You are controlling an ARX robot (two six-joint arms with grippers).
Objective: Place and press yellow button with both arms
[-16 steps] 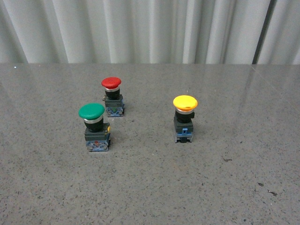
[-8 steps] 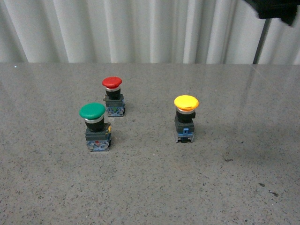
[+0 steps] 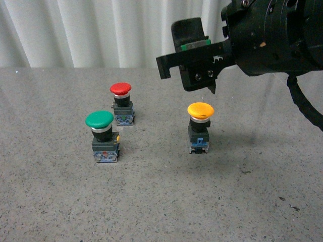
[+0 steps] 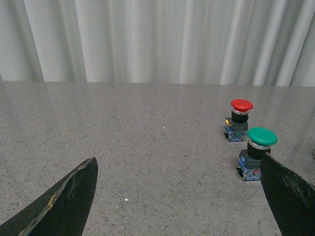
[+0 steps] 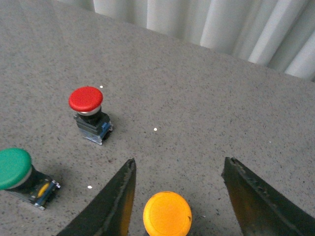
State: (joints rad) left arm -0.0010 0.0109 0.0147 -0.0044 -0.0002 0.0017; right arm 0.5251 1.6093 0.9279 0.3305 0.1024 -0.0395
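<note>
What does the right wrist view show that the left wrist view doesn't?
Only the right wrist view: the yellow button, framed by the open right gripper. Only the left wrist view: the open left gripper, with no yellow button in sight. Both: the red button, the green button, the grey table and the white curtain behind it.

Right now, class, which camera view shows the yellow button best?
The front view: the yellow button stands whole there, cap to base. The right wrist view shows only its cap from above, between the right gripper's open jaws. The left wrist view misses it.
</note>
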